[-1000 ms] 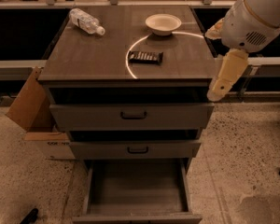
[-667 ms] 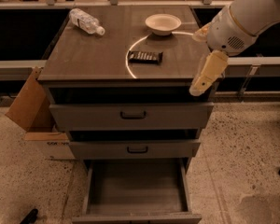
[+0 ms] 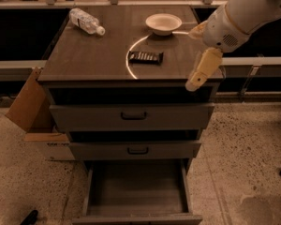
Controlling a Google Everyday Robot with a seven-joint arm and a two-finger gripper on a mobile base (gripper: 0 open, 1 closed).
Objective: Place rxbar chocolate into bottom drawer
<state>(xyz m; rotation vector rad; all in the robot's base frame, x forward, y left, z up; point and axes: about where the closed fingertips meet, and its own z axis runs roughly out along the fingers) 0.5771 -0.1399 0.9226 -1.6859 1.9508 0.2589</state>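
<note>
Single view. Camera high, in front of cabinet [image 3: 84, 55], facing forward, tilted steeply down. Mid range: whole cabinet in frame, top surface at 12 o'clock, open bottom drawer [image 3: 136, 191] at 6 o'clock, reaching lower edge. Floor [image 3: 243, 163] fills 4 and 8 o'clock. Arm [image 3: 243, 13] enters from 2 o'clock corner. Gripper [image 3: 194, 82] hangs at 2 o'clock from centre, at cabinet's front right edge.

Dim amber light, glare arc [image 3: 130, 55] on cabinet top [image 3: 91, 55] near tool [image 3: 193, 82].
</note>
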